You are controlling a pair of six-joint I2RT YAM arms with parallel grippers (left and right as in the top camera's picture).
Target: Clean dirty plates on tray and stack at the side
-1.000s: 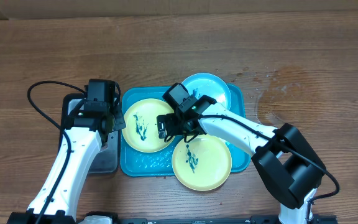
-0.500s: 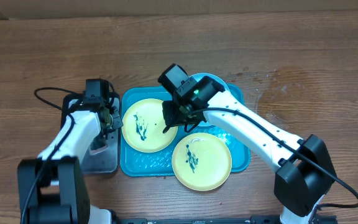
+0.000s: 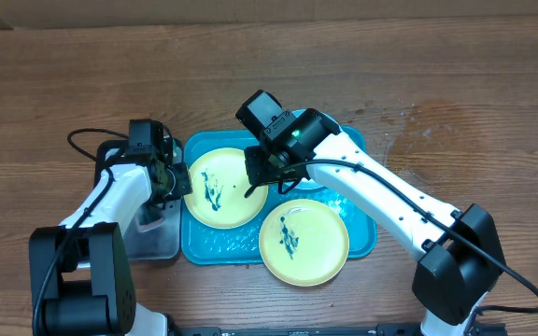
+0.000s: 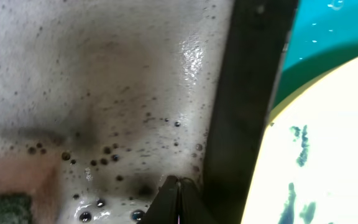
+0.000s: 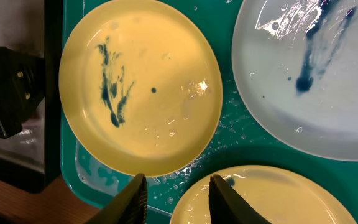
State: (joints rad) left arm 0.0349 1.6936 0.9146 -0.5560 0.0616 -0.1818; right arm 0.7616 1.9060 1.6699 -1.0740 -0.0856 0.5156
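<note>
Lying beneath right pincer (image 5: 178, 194) — yellow-green plate (image 5: 142, 87)

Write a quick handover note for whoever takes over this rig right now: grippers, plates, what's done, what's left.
Left gripper: shut, empty, over the wet grey metal tray.
Right gripper: open, empty, above the turquoise tray between plates.
Plates: left yellow-green plate, front yellow-green plate and light blue plate all on that tray, all smeared.
Done: nothing wiped or stacked.
Left: wipe all three, stack them at the side.
</note>
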